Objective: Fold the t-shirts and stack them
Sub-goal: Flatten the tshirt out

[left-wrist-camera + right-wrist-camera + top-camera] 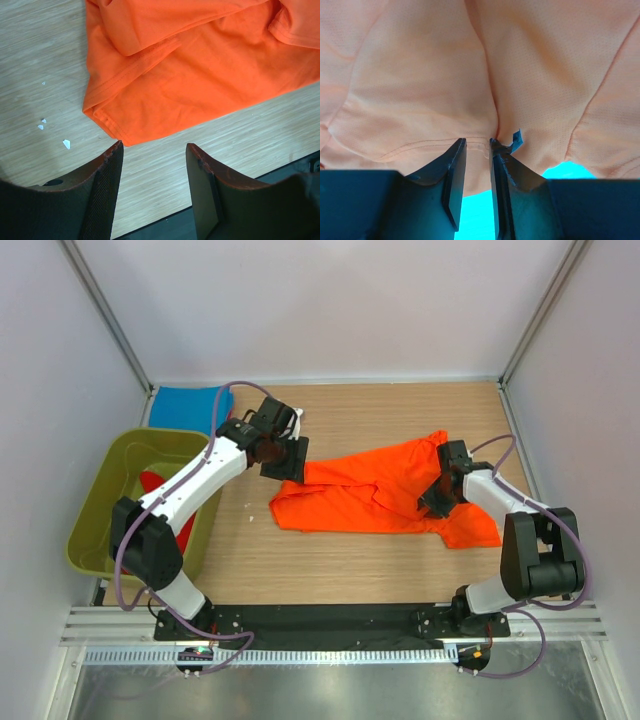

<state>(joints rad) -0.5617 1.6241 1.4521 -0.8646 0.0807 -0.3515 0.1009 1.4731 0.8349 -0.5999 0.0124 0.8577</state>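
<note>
T-shirt (420,75) hem under right hand (477,143)

White-and-black arms (195,480), purple cables (117,565)

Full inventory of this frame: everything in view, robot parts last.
orange t-shirt: one, bright orange, crumpled on the table, centre to right
blue t-shirt: one, blue, far left corner of the table, behind the tub
red cloth: count unclear, red, inside the tub
tub: one, olive green, left side
white specks: a few, white, on the table by the orange t-shirt's left hem
table: one, light wood
left gripper: one, black, open, empty, at the orange t-shirt's left end
right gripper: one, black, part open over the orange t-shirt, right side
</note>
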